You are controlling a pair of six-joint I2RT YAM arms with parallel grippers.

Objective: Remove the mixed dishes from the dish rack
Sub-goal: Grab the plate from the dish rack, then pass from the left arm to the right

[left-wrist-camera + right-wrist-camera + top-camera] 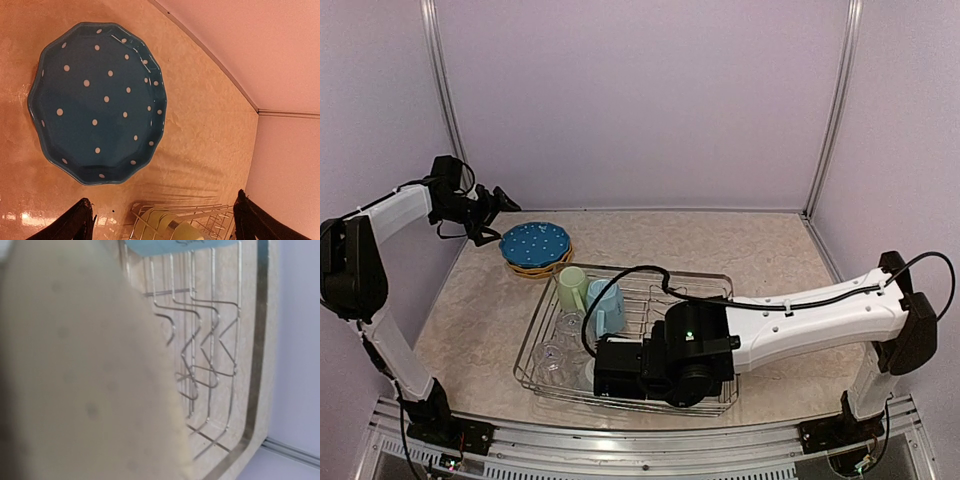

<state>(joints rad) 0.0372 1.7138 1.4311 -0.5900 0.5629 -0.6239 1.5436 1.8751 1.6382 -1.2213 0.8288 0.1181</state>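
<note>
My right pincer (605,368) is down inside the dish rack (705,290), a little right of its middle, hidden from above under my own wrist. In the wrist view a cream dish (85,370) fills the left side, so close and blurred that I cannot make out its shape. My fingers do not show there, so I cannot tell whether this pincer is clenched, released or grasping the dish. To the right of the dish, the rack's bent wire prongs and its rim stand out against the bench (770,250). The light blue mug (607,306) stands in the rack to the left of this pincer, with the pale green mug (570,288) beside it at the rack's far left corner. Two clear glasses (569,322) sit along the rack's left side, left of the pincer. My left pincer (165,222) hangs released outside the rack, beyond its far left corner, fingers (75,222) spread wide and grasping nothing. The blue dotted plate (97,102) lies on the bench between this pincer and the rack's far left corner, apart from the fingers. It rests on top of the yellow dotted plates (536,270).
</note>
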